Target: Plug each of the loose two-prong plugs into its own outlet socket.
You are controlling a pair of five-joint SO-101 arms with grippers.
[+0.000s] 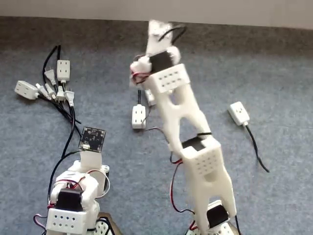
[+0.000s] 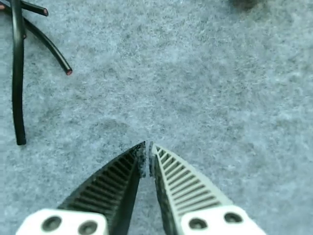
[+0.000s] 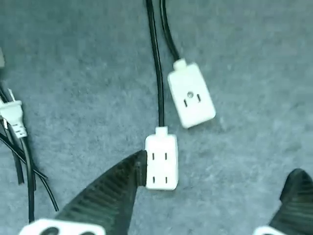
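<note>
Left gripper (image 2: 148, 149): jaws pressed together with nothing between them, tips pointing down at the grey carpet (image 2: 220, 98).
Black cables (image 2: 18, 73): on the carpet ahead of the left gripper's tips and off to one side, apart from them.
Right gripper (image 3: 217, 169): jaws spread wide, holding nothing.
Dark finger (image 3: 117, 188): its tip is right at the side edge of the near socket (image 3: 161, 164).
Second socket (image 3: 191, 98): just beyond the near socket, farther from the right gripper.
Loose plugs (image 1: 58, 90): in a cluster well apart from both grippers, beside two more sockets (image 1: 62, 70).
Lone socket (image 1: 238, 112): well off to the right arm's outer side.
</note>
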